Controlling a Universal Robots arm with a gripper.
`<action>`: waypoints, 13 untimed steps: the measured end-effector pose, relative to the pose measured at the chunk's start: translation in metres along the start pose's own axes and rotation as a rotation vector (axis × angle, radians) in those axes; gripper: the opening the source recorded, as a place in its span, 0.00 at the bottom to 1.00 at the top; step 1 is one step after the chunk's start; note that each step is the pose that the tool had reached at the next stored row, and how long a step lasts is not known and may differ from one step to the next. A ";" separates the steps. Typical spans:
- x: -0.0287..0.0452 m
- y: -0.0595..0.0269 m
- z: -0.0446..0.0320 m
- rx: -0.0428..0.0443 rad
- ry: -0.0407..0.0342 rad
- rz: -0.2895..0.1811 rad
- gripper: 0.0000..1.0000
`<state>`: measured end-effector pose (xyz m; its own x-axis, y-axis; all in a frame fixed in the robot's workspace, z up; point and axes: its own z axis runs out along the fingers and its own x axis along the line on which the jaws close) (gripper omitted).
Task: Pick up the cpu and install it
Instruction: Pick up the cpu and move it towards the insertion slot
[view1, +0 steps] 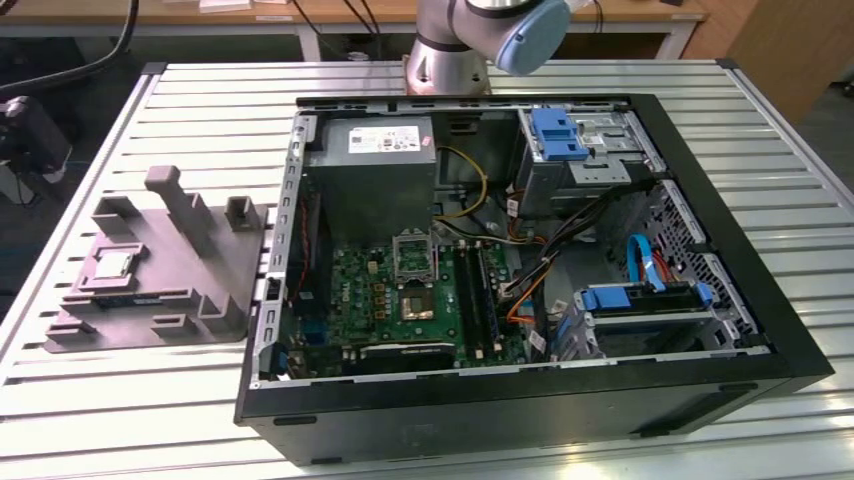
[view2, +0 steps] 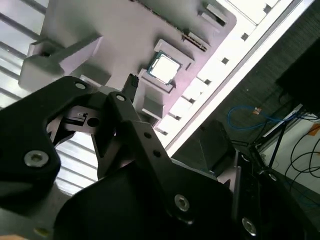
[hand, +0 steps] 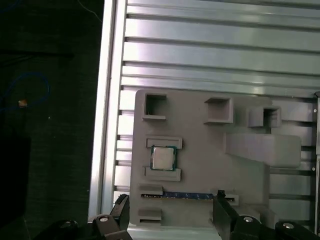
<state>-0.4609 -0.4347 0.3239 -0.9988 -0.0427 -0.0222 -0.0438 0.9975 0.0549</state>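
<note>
Gripper: the gripper is hanging wide open and empty, its fingers spreading above the near edge of the grey fixture, touching nothing.
Cpu: the cpu is lying flat, metal top up, nested between two raised lips of the fixture that are likely keeping it square for a straight-down grasp.
Case: in the exterior view, the computer case is lying open beside the fixture, exposing its socket from above.

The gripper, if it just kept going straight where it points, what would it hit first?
Probably the grey fixture, close beside the cpu resting in it. From the gripper the way there looks free, though depth is hard to judge.
</note>
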 end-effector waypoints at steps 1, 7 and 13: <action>-0.0001 -0.0003 -0.0020 0.0000 -0.0002 0.000 0.76; -0.0004 0.0008 -0.0177 -0.0001 0.0000 0.000 0.76; -0.0004 0.0009 -0.0178 -0.0002 0.0000 0.000 0.76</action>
<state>-0.4609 -0.4348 0.3417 -0.9988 -0.0427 -0.0222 -0.0439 0.9975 0.0551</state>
